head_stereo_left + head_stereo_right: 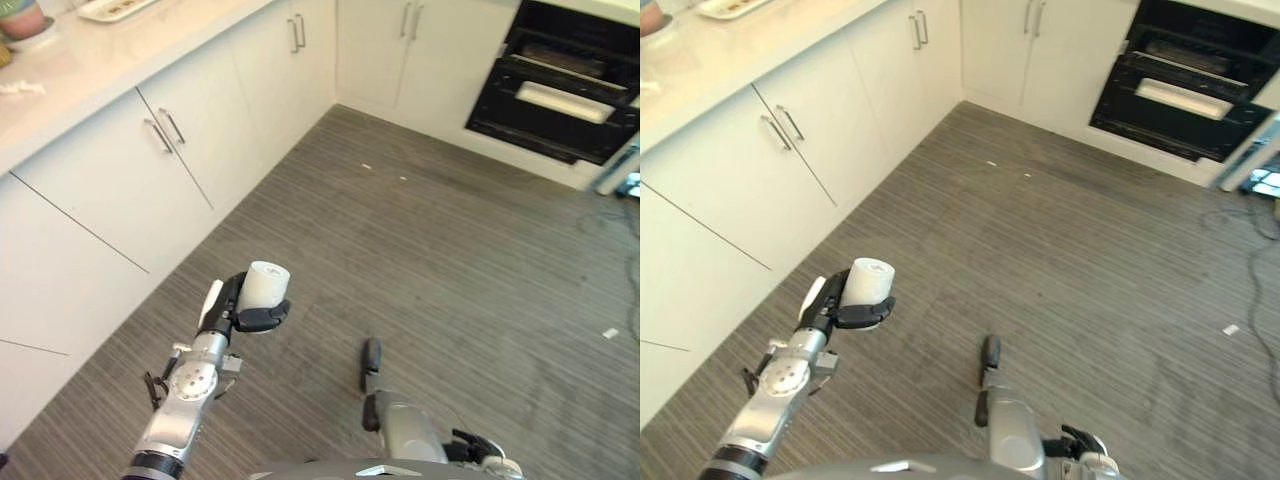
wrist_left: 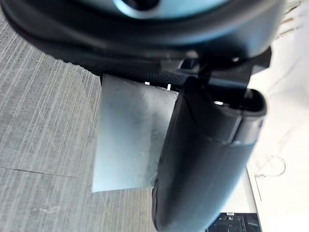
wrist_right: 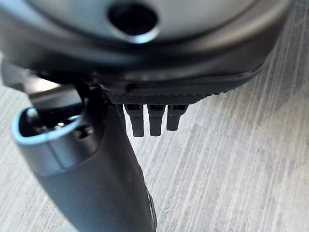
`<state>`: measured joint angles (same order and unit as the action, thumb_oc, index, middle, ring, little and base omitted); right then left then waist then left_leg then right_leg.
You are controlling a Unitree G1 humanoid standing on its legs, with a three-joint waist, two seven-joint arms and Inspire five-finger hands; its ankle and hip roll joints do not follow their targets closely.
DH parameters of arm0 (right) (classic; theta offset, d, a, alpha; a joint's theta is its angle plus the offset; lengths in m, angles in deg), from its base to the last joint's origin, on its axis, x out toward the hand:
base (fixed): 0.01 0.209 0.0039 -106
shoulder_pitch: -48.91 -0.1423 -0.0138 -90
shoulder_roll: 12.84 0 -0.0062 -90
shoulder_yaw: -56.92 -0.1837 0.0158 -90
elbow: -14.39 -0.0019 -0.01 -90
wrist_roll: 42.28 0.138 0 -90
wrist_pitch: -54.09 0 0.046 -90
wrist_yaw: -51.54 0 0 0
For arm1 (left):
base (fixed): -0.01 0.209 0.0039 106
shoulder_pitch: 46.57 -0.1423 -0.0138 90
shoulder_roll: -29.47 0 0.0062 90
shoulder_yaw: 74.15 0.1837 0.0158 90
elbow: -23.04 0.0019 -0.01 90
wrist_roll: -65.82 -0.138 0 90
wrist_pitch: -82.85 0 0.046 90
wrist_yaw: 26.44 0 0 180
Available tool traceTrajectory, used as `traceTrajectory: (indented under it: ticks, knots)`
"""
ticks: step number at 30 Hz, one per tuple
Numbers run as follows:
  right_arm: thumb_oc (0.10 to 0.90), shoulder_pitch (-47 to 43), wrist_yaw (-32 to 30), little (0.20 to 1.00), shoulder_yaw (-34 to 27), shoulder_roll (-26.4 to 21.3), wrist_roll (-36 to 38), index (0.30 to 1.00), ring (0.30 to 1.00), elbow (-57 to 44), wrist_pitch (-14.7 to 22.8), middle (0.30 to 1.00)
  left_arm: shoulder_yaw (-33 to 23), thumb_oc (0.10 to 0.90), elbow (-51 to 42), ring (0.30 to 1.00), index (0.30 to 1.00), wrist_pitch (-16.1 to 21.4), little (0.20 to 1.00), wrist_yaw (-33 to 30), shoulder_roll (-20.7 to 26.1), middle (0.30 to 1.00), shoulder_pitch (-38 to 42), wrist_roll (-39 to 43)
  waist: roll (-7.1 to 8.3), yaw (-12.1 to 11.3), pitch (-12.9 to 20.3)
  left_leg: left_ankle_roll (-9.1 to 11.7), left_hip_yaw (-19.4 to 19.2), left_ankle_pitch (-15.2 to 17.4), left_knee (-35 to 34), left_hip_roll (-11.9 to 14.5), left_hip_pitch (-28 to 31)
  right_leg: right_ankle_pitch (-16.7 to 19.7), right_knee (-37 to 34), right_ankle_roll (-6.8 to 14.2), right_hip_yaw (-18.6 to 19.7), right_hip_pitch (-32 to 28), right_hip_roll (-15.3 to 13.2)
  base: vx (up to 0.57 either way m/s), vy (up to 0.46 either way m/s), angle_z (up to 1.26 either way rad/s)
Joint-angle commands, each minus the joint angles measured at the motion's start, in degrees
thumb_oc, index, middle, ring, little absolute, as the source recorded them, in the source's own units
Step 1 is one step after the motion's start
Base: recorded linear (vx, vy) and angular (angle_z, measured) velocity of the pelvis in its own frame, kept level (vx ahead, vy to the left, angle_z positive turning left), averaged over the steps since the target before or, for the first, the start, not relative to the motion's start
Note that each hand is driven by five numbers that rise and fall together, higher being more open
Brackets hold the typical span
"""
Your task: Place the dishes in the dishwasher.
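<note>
A white cup [image 1: 268,283] is held upside down above the floor, and my left hand [image 1: 238,308] is shut on it with fingers and thumb curled round its side. In the left wrist view the cup's wall [image 2: 130,140] lies against the palm, behind the dark thumb [image 2: 207,159]. My right hand [image 1: 371,360] hangs low near my body, open, its fingers [image 3: 149,121] straight and holding nothing. The black dishwasher [image 1: 560,95] stands at the far right with its door folded down. It is well away from both hands.
White cabinets [image 1: 160,150] run along the left under a pale counter [image 1: 90,60] that carries a pink bowl [image 1: 20,18] and a tray [image 1: 115,8]. Grey striped floor [image 1: 430,250] stretches between me and the dishwasher. A small white scrap [image 1: 610,333] lies at the right.
</note>
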<state>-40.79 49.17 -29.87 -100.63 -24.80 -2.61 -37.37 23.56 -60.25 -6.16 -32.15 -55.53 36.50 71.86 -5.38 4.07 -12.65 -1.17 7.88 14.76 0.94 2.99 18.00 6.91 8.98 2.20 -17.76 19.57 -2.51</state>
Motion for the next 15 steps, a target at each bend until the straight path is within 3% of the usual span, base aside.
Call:
traceTrajectory:
  ticks: [1, 2, 3, 4, 5, 7, 8, 10, 11, 12, 13, 14, 15]
  knots:
    - [0.8, -1.1, -0.4, 0.9, -0.3, -1.3, -2.6, 0.9, 0.9, 2.1, 1.0, 0.9, -3.7, 0.4, -10.1, 0.3, 0.3, 7.0, 0.3, -0.6, 3.9, 0.3, 3.4, -1.3, 5.86, 1.6, 4.1, 3.3, -2.0, -1.9, 6.3, -4.8, 0.9, 2.1, -11.7, 6.0, 1.3, -7.2, -0.7, 0.54, -0.183, 0.55]
    - [0.8, -0.9, -0.6, 0.9, -1.5, -1.4, -1.2, 0.9, 0.9, 3.3, 0.9, 0.9, -3.6, 0.4, -10.0, 0.3, 0.3, 6.7, 0.3, -0.3, 4.1, 0.3, 3.3, -0.6, 4.79, 1.4, 4.5, 8.5, -3.8, -12.8, 19.8, -3.0, -4.2, 0.7, -12.1, 4.0, 1.2, -11.2, 1.0, 0.34, -0.134, 0.47]
    - [0.8, -1.0, -0.6, 0.9, -1.5, -1.4, -1.2, 0.9, 0.9, 3.3, 0.9, 0.9, -3.6, 0.4, -10.1, 0.3, 0.3, 6.7, 0.3, -0.3, 4.2, 0.3, 3.4, -0.5, 5.13, 1.6, 4.6, 8.4, -3.5, -13.0, 20.0, -3.4, -4.7, 0.8, -12.1, 4.0, 1.0, -10.9, 0.6, 0.62, -0.294, 0.5]
    - [0.8, -1.0, -1.4, 0.9, -1.3, -1.4, 0.3, 0.9, 0.9, 2.7, 1.3, 0.9, -3.9, 0.4, -10.5, 0.3, 0.3, 6.4, 0.3, -0.2, 5.0, 0.3, 2.8, -0.1, 6.42, 1.2, 3.7, 10.9, -7.6, -21.3, 39.0, -1.6, -13.3, -1.6, -12.8, 0.8, 0.7, -15.1, 0.5, 0.4, -0.294, 0.41]
    - [0.8, -1.7, -2.2, 0.9, -1.1, -1.9, 1.2, 0.9, 0.9, 1.6, 1.7, 0.9, -4.0, 0.4, -10.5, 0.3, 0.3, 6.6, 0.3, -0.5, 5.4, 0.3, 3.0, 0.1, 7.37, 0.7, 3.0, 10.7, -10.7, -22.2, 47.2, 0.5, -16.5, -3.1, -13.5, -0.5, 1.0, -17.5, 1.0, 0.4, -0.29, 0.38]
    - [0.8, -1.7, -2.2, 0.9, -1.2, -1.9, 1.2, 0.9, 0.9, 1.6, 1.7, 0.9, -4.0, 0.4, -10.5, 0.3, 0.3, 6.6, 0.3, -0.6, 5.5, 0.3, 3.1, 0.1, 7.54, 0.8, 3.1, 10.6, -10.6, -22.3, 47.7, 0.3, -17.2, -2.9, -13.4, -0.5, 0.8, -17.1, 0.8, 0.21, -0.151, -0.06]
    - [0.8, -2.8, -3.6, 0.9, -1.2, -2.6, 2.6, 0.9, 0.9, -0.3, 2.1, 0.9, -4.0, 0.4, -10.4, 0.3, 0.3, 6.6, 0.3, -1.5, 6.0, 0.3, 3.2, 0.8, 8.34, -0.7, 2.3, 8.0, -15.2, -18.2, 53.9, 3.0, -24.1, -5.9, -14.0, -1.8, 2.2, -20.8, 2.0, 0.46, -0.169, -0.2]
    - [0.8, -3.4, -3.9, 0.9, -1.0, -2.8, 3.2, 0.9, 0.9, -2.3, 2.6, 0.9, -4.1, 0.4, -10.0, 0.3, 0.3, 6.8, 0.3, -2.1, 5.4, 0.3, 3.2, 1.9, 8.59, -1.6, 2.4, 6.1, -16.6, -14.8, 50.0, 2.4, -28.9, -7.2, -14.0, -1.4, 3.5, -23.4, 1.8, 0.62, -0.04, 0.02]
    - [0.8, -3.8, -3.9, 0.9, -0.3, -3.0, 2.2, 0.9, 0.9, -4.3, 3.2, 0.9, -4.2, 0.4, -10.2, 0.3, 0.3, 6.9, 0.3, -2.0, 5.1, 0.3, 2.2, 1.3, 8.73, -2.8, 1.9, 5.0, -16.8, -12.1, 35.6, 3.6, -30.8, -8.5, -13.6, -0.1, 4.4, -25.6, 1.3, 0.48, 0.083, -0.34]
    - [0.8, -3.7, -3.9, 0.9, -0.3, -3.0, 2.2, 0.9, 0.9, -4.4, 3.2, 0.9, -4.2, 0.4, -10.2, 0.3, 0.3, 6.9, 0.3, -2.0, 5.1, 0.3, 2.2, 1.3, 8.98, -3.0, 1.8, 4.9, -17.1, -12.3, 34.9, 3.3, -30.1, -8.5, -13.6, 0.0, 4.5, -25.9, 1.0, 0.49, 0.132, -0.81]
    - [0.8, -3.8, -4.0, 0.9, -0.1, -3.3, 1.7, 0.9, 0.9, -5.3, 3.4, 0.9, -4.3, 0.4, -10.2, 0.3, 0.3, 6.9, 0.3, -1.9, 5.2, 0.3, 2.0, 0.9, 9.18, -3.2, 1.6, 4.6, -16.9, -12.2, 26.7, 3.6, -29.8, -9.3, -13.6, 0.5, 5.0, -26.8, 0.5, 0.46, 0.209, -0.82]
    - [0.8, -4.6, -4.2, 0.9, 1.4, -3.7, -0.1, 0.9, 0.9, -6.4, 4.0, 0.9, -5.1, 0.4, -10.2, 0.3, 0.3, 6.8, 0.3, -2.3, 5.7, 0.3, 1.2, -0.2, 8.64, -5.3, 1.4, 5.4, -11.0, -16.4, 10.0, 2.3, -30.7, -11.0, -14.0, 1.4, 7.4, -29.6, 1.4, 0.45, 0.205, -0.53]
    - [0.8, -4.6, -4.2, 0.9, 1.4, -3.7, -0.1, 0.9, 0.9, -6.4, 4.0, 0.9, -5.0, 0.4, -10.2, 0.3, 0.3, 6.8, 0.3, -2.3, 5.7, 0.3, 1.2, -0.2, 8.72, -5.3, 1.4, 5.4, -11.1, -17.1, 8.9, 2.1, -30.3, -10.8, -14.0, 1.3, 7.4, -29.5, 1.3, 0.47, 0.22, -0.41]
